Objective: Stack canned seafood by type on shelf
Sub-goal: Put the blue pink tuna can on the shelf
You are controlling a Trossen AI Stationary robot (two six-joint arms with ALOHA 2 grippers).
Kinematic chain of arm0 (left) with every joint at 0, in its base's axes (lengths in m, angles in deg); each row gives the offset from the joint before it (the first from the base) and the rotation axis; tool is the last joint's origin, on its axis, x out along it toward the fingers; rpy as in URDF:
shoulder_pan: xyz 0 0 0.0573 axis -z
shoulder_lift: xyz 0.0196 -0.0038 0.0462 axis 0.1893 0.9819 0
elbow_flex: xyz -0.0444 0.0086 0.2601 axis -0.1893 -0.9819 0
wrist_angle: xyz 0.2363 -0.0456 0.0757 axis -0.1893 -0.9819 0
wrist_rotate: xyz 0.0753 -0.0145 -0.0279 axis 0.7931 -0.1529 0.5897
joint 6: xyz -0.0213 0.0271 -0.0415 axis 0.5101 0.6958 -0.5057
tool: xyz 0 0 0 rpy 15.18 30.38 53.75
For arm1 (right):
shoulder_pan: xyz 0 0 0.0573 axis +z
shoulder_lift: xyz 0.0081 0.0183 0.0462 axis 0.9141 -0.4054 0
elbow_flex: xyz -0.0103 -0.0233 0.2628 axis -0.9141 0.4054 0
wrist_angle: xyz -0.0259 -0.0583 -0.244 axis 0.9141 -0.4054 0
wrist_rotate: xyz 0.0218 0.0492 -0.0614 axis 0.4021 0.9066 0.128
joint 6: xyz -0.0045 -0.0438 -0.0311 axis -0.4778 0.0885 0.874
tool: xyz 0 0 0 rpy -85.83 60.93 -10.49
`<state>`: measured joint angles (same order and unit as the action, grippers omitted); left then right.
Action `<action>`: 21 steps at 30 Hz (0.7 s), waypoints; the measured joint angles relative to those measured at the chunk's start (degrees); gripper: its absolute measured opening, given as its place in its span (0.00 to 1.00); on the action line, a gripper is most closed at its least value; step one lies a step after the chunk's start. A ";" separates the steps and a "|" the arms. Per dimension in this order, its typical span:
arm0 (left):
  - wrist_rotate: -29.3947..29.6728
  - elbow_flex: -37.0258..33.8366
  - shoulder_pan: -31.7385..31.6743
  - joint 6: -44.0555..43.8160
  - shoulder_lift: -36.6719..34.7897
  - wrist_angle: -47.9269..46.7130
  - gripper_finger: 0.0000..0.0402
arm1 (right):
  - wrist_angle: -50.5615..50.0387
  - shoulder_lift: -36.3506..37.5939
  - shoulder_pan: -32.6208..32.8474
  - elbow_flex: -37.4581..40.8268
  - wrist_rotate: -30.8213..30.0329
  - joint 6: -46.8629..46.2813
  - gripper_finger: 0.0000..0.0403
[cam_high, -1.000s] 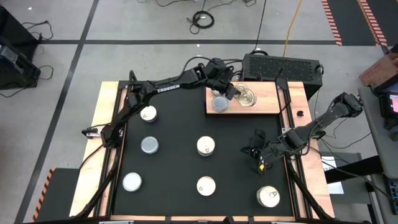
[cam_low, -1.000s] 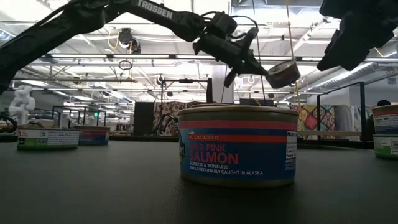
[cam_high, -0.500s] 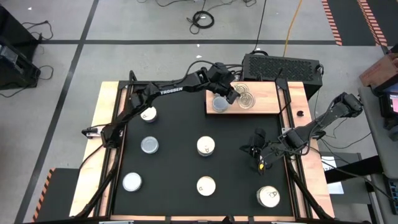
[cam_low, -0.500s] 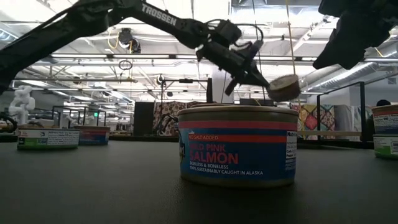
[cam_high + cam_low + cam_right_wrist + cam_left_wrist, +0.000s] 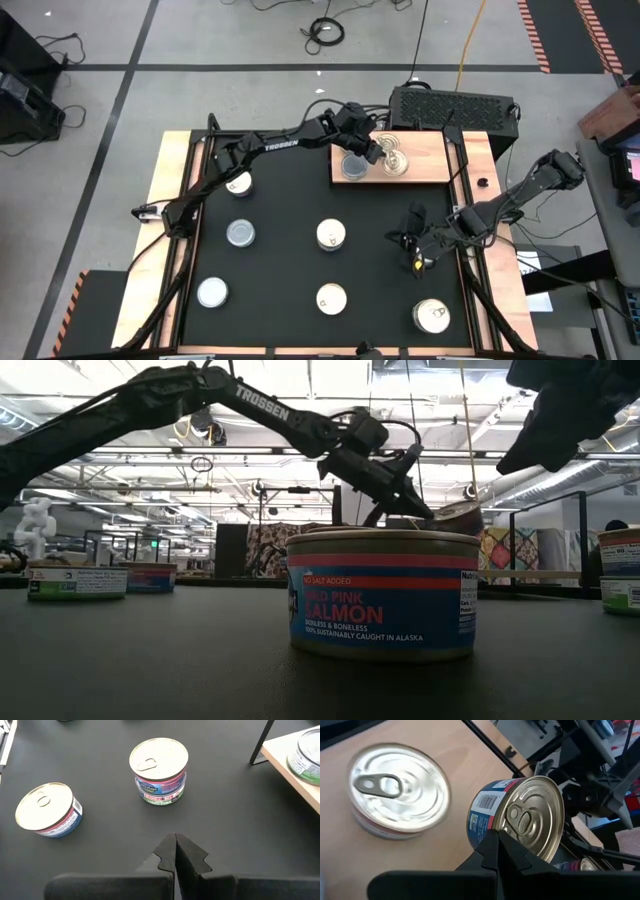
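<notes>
Left gripper (image 5: 498, 839) over the wooden shelf (image 5: 432, 160), fingers drawn together and pinching the lower rim of a tilted tin (image 5: 527, 815). Tin tipped up on edge, cream pull-tab top facing back toward the wrist, blue label with a barcode on its side. Just beside it, flat on the shelf, a second pull-tab tin (image 5: 397, 790); near the shelf's left end, a silvery-topped tin (image 5: 352, 167).

Right gripper (image 5: 175, 842) above the black mat (image 5: 280, 260), right of centre, fingers closed on nothing, with two pull-tab tins (image 5: 159, 767) (image 5: 46, 810) on the mat ahead of it.

Legible on the nearest tin (image 5: 383, 595) in the low view: "NO SALT ADDED", "PINK SALMON", "100% SUSTAINABLY CAUGHT IN ALASKA". On the left arm (image 5: 258, 402): "TROSSEN". Green band on one mat tin seems to read "LIGHT TUNA"; other labels too small to tell.
</notes>
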<state>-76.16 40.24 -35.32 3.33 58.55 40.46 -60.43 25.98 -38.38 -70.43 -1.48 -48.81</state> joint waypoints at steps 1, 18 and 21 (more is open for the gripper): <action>0.00 0.00 0.02 -0.62 0.00 -0.25 0.00 | 0.00 0.00 -0.24 0.00 -0.02 0.19 0.00; 4.94 0.04 0.63 -0.61 1.07 -5.06 0.00 | 0.90 0.00 -0.79 0.00 -0.01 0.94 0.00; 5.76 0.04 0.75 -1.22 1.07 -6.45 0.00 | 0.90 0.00 -0.79 0.00 -0.01 1.11 0.00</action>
<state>-70.41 40.28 -34.56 2.11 59.62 34.01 -59.54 25.98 -39.16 -70.43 -1.49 -47.70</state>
